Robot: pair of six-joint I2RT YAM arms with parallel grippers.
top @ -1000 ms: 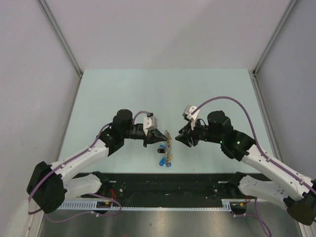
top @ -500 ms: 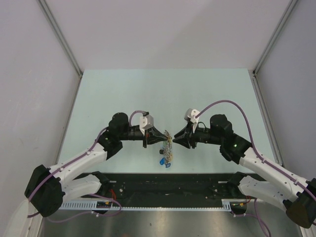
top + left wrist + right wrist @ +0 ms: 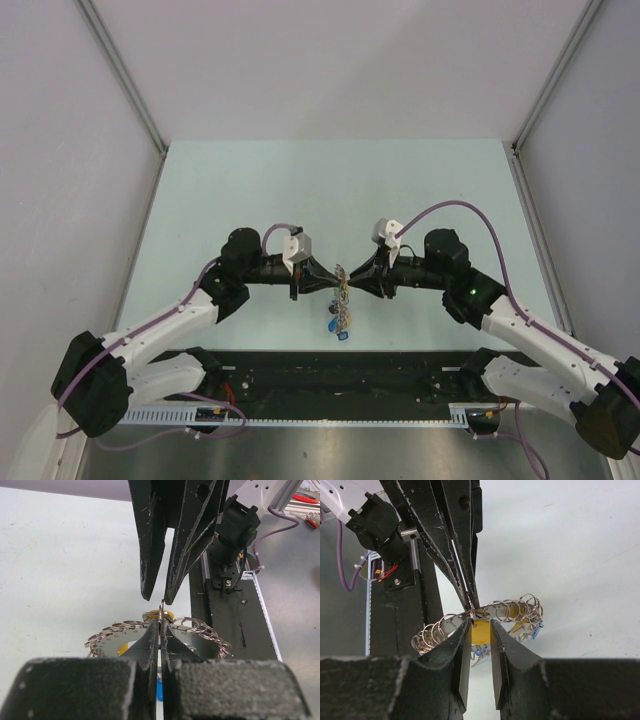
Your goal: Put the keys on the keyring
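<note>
My left gripper (image 3: 160, 628) is closed tight on the keyring (image 3: 114, 643) — its fingertips pinch one of the small wire loops on the ring's bumpy edge. This holds the ring edge-on over the middle of the pale table (image 3: 250, 190), between my two arms. My right gripper (image 3: 481, 626) meets it tip to tip from the other side. Its jaws stand only narrowly apart, with the yellow key head (image 3: 481, 632) filling the gap between them — I cannot tell whether they actually press on it. The other keys (image 3: 333, 324), blue ones among them, hang from the ring towards my bases.
</note>
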